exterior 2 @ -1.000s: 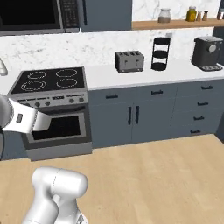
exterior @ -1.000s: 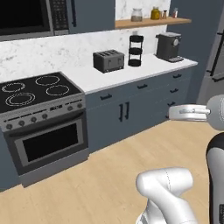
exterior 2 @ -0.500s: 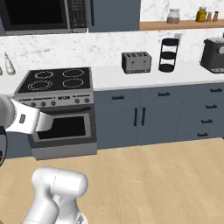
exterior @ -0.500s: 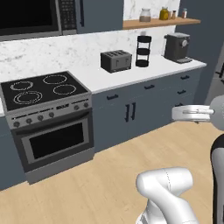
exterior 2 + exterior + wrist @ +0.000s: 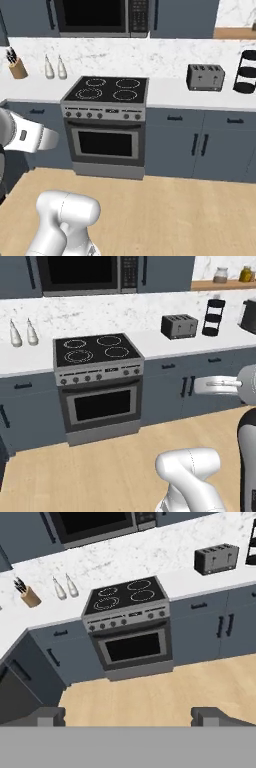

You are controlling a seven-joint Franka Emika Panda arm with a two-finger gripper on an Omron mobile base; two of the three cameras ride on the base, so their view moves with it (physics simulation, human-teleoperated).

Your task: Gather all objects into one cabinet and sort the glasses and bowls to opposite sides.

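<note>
From your left base view, the stove sits in the white bench, with a toaster to its right and two bottles to its left. Your right base view adds a knife block far left. In your hand view, the claw stands wide open, holding nothing, above the wood floor; you cannot tell where the cups and bowls are.

A black-topped stove is sitting in the middle of the far counter, its oven door facing out over the wooden floor. Left of it, two pale bottles are standing near a knife block. To the right, a grey toaster is resting beside a black tiered rack. A microwave is hanging above the stove.
</note>
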